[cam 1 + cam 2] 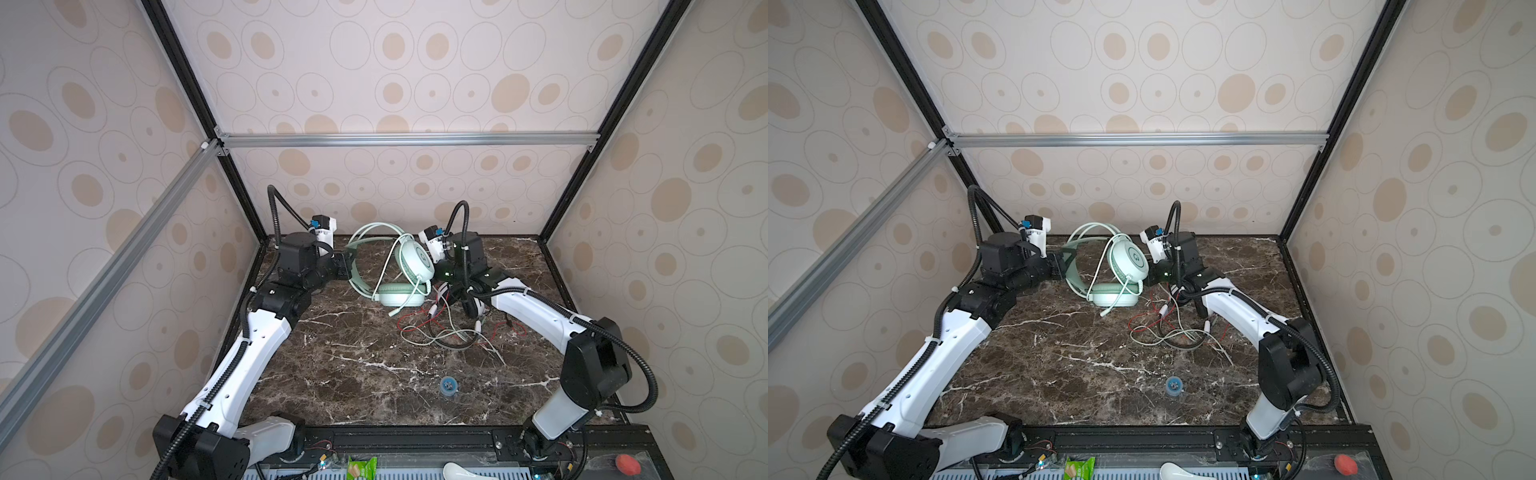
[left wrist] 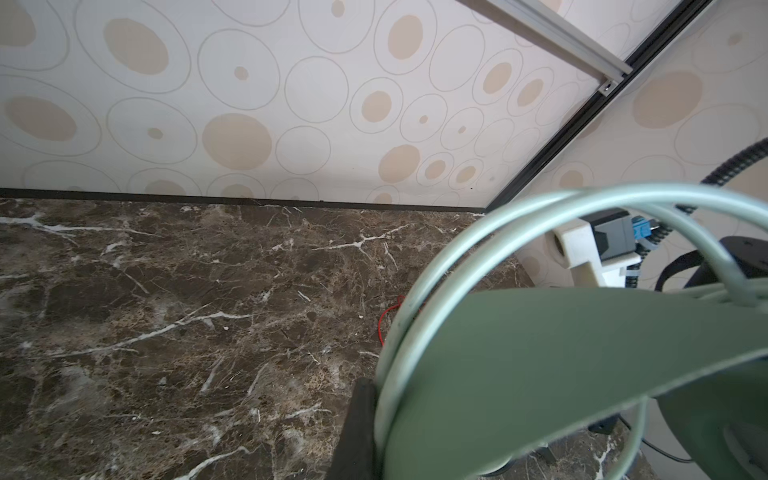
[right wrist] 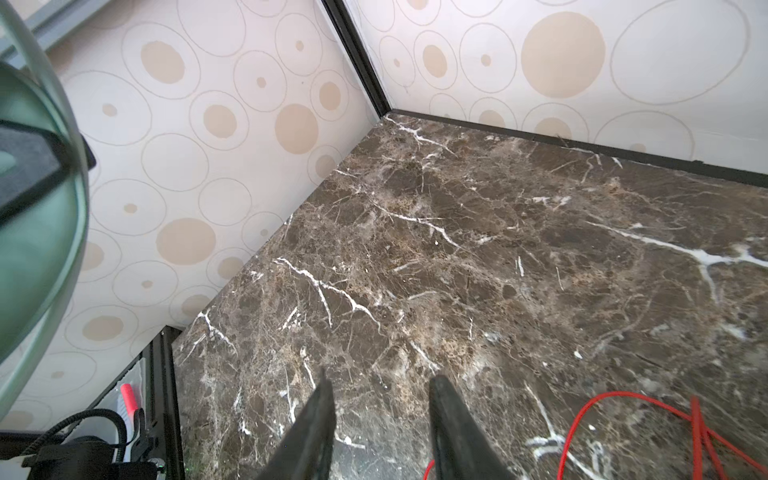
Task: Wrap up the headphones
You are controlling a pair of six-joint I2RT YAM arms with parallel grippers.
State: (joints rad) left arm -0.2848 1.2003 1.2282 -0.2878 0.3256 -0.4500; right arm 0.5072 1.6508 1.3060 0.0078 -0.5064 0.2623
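Across the middle of both top views the marble table [image 1: 353, 374] is carrying nearly everything, but toward its far edge the mint headphones [image 1: 409, 266] are hanging raised, both earcups clear of the stone. That posture, I am guessing, is coming from the left gripper [image 1: 345, 264], which is clamping the headband from the left of the frame, probably steadying the set so its cord can be wound around it. Just right of them, the white-and-black headphones [image 1: 471, 305] are lying mostly hidden under the right arm. Below both, the red cord [image 1: 415, 328] and the pale mint cord [image 1: 419, 343] are sprawling in one loose tangle, largely unwound. The right wrist view is giving what the top views are hiding: the right gripper [image 3: 381, 378] is hanging over bare stone with jaws parted and nothing between them, red cord off at the lower right of the frame. The left wrist view is showing the green band pressed against a black finger [image 2: 359, 428]. Only the top views are showing the small blue object [image 1: 449, 385], alone near the front edge.
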